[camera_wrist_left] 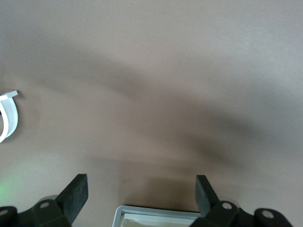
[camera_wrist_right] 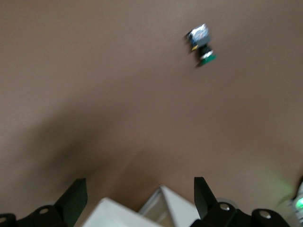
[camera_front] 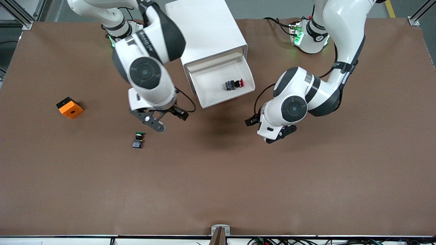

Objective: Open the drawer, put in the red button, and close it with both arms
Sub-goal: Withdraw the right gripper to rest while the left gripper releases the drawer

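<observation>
I see the tiny red-capped push button [camera_front: 234, 84] lying in the pulled-out cream-white top drawer [camera_front: 207, 98] of the white cabinet. My left gripper [camera_wrist_left: 140, 194] and right gripper [camera_wrist_right: 139, 196] hover over the brown table just outside the drawer's front, both spread and holding nothing.

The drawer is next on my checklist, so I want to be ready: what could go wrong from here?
The drawer stands pulled out with the red button lying loose inside; a hard push might make it slide. The left gripper and right gripper hang open over bare table on either side of the drawer's front, so uneven pushes could skew the drawer or shift the cabinet.
</observation>
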